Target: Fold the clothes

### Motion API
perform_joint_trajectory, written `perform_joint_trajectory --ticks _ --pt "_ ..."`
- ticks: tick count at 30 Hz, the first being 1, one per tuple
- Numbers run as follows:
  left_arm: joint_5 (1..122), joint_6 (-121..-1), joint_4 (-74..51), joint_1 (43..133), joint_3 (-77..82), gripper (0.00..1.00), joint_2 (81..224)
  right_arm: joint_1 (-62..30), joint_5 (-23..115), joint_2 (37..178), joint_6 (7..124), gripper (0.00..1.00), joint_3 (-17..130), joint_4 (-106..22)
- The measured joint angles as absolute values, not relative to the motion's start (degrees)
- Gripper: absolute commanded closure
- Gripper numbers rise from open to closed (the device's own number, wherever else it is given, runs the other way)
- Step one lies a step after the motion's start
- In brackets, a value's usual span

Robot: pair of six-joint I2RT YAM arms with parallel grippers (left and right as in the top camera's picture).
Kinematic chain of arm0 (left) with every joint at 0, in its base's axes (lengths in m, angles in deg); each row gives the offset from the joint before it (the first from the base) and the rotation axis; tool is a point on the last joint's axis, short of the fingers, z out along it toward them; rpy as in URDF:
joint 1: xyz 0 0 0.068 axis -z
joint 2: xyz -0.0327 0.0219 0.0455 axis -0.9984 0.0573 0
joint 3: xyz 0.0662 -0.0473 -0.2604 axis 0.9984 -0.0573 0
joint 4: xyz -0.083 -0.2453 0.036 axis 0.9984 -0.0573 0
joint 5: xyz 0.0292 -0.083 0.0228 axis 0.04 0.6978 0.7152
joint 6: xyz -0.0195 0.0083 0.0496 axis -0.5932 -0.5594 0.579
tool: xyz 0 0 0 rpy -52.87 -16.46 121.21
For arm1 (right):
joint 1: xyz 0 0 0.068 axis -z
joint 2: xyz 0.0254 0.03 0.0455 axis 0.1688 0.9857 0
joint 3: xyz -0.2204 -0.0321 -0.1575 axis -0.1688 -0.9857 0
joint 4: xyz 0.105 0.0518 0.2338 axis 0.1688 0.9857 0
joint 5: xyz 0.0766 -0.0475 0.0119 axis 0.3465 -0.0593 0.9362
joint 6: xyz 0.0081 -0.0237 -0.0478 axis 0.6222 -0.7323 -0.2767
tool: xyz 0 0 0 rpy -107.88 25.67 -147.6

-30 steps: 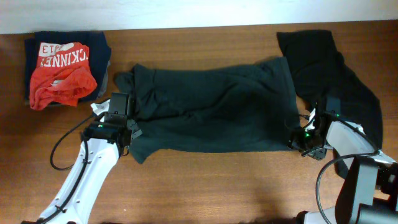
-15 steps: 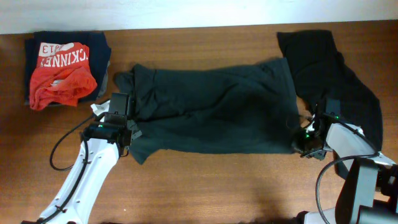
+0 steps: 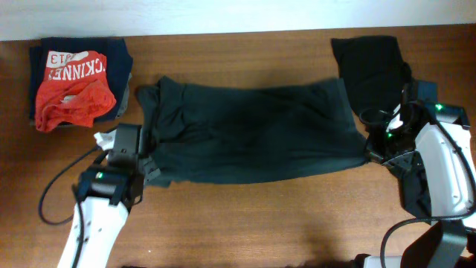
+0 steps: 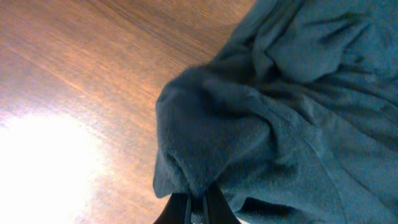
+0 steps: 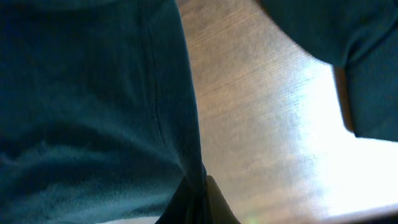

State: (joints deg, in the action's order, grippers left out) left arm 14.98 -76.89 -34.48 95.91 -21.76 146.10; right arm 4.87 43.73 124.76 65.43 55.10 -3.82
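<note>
One dark green shirt (image 3: 245, 134) lies mid-surface (image 3: 260, 223), left claw (image 3: 152, 170) clenched on its 8 o'clock corner, right claw (image 3: 366, 152) clenched on its 4 o'clock corner, with one black shirt (image 3: 372, 67) at 2 o'clock and one red-topped pile (image 3: 74, 82) at 10 o'clock.

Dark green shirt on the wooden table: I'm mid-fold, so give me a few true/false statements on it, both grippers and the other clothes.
1. The left gripper is shut on the near left corner of the dark green cotton shirt. True.
2. The right gripper hangs open, clear of the shirt. False: it is shut on the shirt's right edge.
3. The dark green shirt lies on top of the red shirt with white lettering. False: the red shirt sits on a separate pile at the far left, with bare wooden table between them.
4. A crumpled black garment lies at the right end of the table. True.
</note>
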Motion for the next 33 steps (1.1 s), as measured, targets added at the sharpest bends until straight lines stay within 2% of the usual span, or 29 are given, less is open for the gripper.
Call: perform_joint_trajectory --ticks 7,8,14,21,33 --pt "15.7 -76.48 -40.66 95.91 -21.72 0.99 137.01 4.87 44.04 116.56 64.47 0.96 55.65 1.77" --pt "15.96 -76.5 -40.8 95.91 -21.72 1.0 136.17 4.87 44.12 114.64 64.41 0.92 55.67 1.57" --pt "15.78 -76.48 -35.0 95.91 -21.65 0.99 136.94 4.87 44.17 108.21 62.39 0.94 56.19 -4.57" --pt "14.89 -76.5 -23.83 95.91 -21.52 1.0 150.08 4.87 46.9 117.98 60.14 0.96 56.17 -17.97" --pt "12.51 -72.37 8.49 95.91 -21.23 1.0 173.31 4.87 52.93 137.26 59.16 0.96 56.17 -37.09"
